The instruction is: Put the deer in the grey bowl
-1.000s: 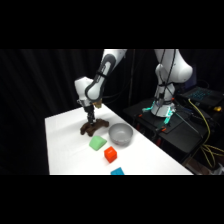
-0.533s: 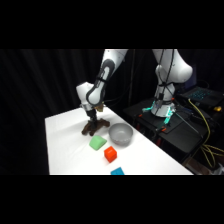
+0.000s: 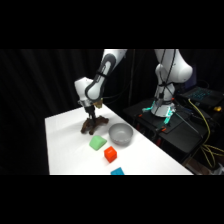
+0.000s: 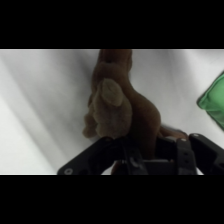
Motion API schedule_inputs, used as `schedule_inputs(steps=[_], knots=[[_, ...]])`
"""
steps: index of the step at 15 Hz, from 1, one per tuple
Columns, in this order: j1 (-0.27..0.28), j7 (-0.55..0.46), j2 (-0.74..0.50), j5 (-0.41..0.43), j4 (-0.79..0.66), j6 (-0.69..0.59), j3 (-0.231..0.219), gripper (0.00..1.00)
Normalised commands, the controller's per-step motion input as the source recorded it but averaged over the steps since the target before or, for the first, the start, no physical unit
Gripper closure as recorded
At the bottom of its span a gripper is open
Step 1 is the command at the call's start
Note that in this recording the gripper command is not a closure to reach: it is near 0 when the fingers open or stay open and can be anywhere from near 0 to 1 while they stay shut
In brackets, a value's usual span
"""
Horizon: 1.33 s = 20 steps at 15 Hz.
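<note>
Hand (image 3: 91, 119) sits right over the deer (image 3: 93, 124) on the table (image 3: 65, 150); can't tell if it's pinching yet. Deer's long axis runs straight out from hand in wrist view. Grey bowl (image 3: 121, 133) just beside deer, toward arm-base side, so short carry, I'd judge.

The gripper (image 3: 91, 114) stands over the deer (image 3: 93, 123) at the far part of the white table (image 3: 65, 145). Right of it the grey bowl (image 3: 121, 133) is near, bare table between them. The green block (image 3: 97, 143) and orange-red block (image 3: 110, 154) lie nearer. The table's left side is open.
</note>
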Motion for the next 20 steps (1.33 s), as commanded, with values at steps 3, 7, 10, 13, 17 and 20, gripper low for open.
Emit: schedule_inputs(steps=[3,7,10,13,17,20], knots=[[0.231,0.22,-0.74,-0.359,-0.24,-0.41,-0.199,0.23],[0.201,0.22,-0.77,-0.375,-0.31,-0.35,-0.131,0.24],[0.125,0.14,-0.78,-0.272,-0.56,-0.13,-0.014,0.23],[0.088,0.20,-0.77,-0.242,-0.78,0.08,0.048,0.23],[0.056,0.19,-0.71,-0.171,-0.80,0.18,0.116,0.23],[0.088,0.04,-0.51,0.032,-0.64,0.35,0.135,0.22]])
